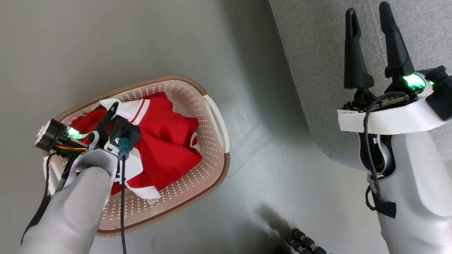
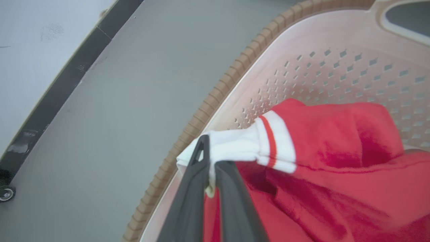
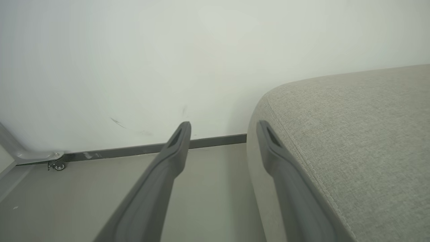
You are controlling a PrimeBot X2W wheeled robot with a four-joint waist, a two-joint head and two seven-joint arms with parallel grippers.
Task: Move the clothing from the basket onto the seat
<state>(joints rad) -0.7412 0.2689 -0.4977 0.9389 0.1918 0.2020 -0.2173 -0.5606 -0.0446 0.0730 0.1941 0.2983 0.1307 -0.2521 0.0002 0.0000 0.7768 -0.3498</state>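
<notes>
Head view: the basket, oval and cream-white with perforated walls and a brown rim, stands on the grey floor at the left, apart from the seat, a light grey coarse-woven sofa at the upper right. A red garment with white striped trim lies crumpled inside the basket. The left gripper reaches down at the basket's left end, onto the garment's white edge. The right gripper is raised by the seat's edge, spread apart and empty. Left wrist view: the left fingers are pinched together on a white band bearing one red stripe, close to the brown rim; red cloth bunches behind it, within the basket wall. Right wrist view: the right fingers stand wide with nothing between them; the seat's rounded corner lies just to their right, with a white wall and dark skirting beyond
</notes>
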